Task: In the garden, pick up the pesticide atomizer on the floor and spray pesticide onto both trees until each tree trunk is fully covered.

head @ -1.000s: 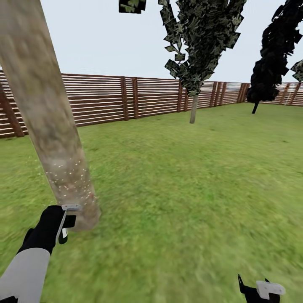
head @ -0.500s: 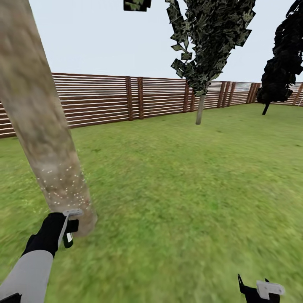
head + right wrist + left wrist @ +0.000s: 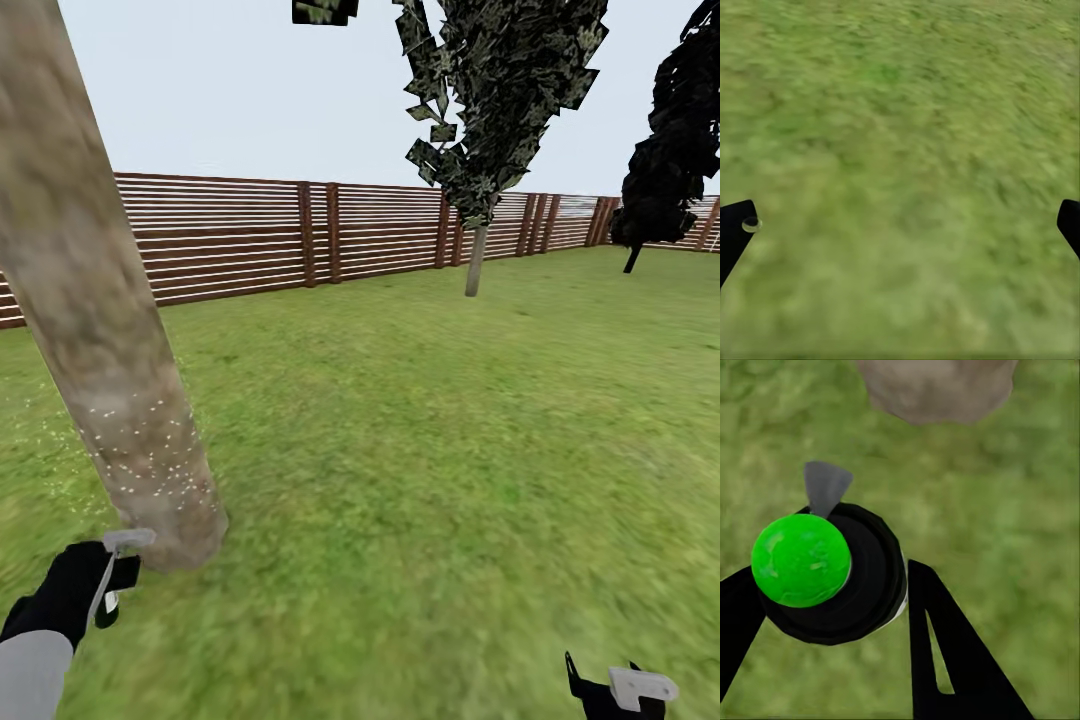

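The left gripper (image 3: 100, 590) is sitting low on the lawn (image 3: 420, 450), just short of the foot of a thick grey-beige tree trunk (image 3: 95, 330). Its two black fingers (image 3: 945, 660) are clamping the pesticide atomizer (image 3: 832, 574), a dark round-bodied bottle with a bright green cap (image 3: 801, 559) and a grey nozzle (image 3: 825, 486). In the left wrist view the bottle is sitting between the fingers and touching them on both sides, with the nozzle pointing away from the claw towards the base of the trunk (image 3: 934, 386), which lies a little beyond the fingertips with grass between. What the bottle is holding cannot be told; its body is opaque.

Beyond the left claw, small white specks (image 3: 140, 440) are dotting the lower part of the trunk, and a few are scattered over the grass beside it.

The right gripper (image 3: 625, 690) is hanging low at the robot's right, well apart from the trunk and the atomizer. Its fingertips (image 3: 735, 229) are standing wide apart with only grass between them, so it is open and carrying nothing.

Far ahead of both claws, a second tree (image 3: 478, 255) with a pale trunk and dark foliage is standing near the brown slatted fence (image 3: 260, 235), and a black columnar tree (image 3: 670, 150) is standing further off to the right.
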